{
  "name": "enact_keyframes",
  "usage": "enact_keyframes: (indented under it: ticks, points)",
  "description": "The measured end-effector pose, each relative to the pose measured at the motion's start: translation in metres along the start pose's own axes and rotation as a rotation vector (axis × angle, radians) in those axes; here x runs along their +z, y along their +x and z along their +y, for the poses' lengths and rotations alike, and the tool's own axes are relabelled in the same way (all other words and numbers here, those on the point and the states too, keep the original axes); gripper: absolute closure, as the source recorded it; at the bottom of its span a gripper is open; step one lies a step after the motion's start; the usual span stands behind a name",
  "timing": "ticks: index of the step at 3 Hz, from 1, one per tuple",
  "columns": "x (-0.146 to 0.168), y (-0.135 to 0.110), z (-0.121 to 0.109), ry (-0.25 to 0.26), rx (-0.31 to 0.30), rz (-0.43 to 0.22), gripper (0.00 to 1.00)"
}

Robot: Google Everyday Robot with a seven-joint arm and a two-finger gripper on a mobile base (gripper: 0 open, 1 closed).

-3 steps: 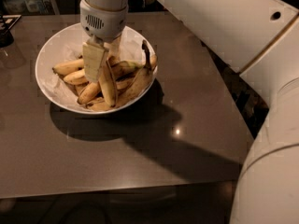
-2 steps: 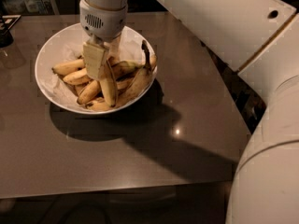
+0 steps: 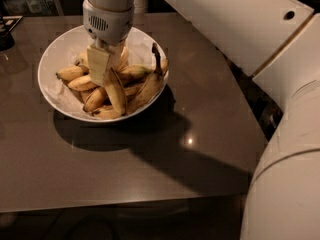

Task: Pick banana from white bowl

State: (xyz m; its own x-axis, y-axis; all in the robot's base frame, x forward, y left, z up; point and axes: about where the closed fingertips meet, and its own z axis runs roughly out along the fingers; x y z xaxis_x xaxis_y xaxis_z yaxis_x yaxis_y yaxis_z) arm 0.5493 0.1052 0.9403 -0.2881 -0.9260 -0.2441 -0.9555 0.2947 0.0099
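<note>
While gripper [image 3: 104, 68] hides white bowl [image 3: 54, 91] middle, banana [image 3: 148, 86] by rim, possibly untouched.

Dim, warm light comes from above the far side. The wide, glossy white bowl [image 3: 54, 90] and the pale two-finger gripper [image 3: 103, 77] down in it, near the far-left corner, cast a heavy shadow [image 3: 165, 160] across the smooth grey-brown desk [image 3: 75, 184] toward the near-right corner. One small glint [image 3: 189, 141] shines mid-desk.

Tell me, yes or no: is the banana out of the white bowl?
No, the banana lies in the white bowl by its right rim, with the gripper down among the other bananas beside it.
</note>
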Motion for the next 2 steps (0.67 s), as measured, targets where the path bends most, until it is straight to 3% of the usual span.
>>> enact_keyframes:
  ticks: [2]
  points:
    - [-0.026, 0.000, 0.014, 0.027, -0.076, -0.098, 1.00]
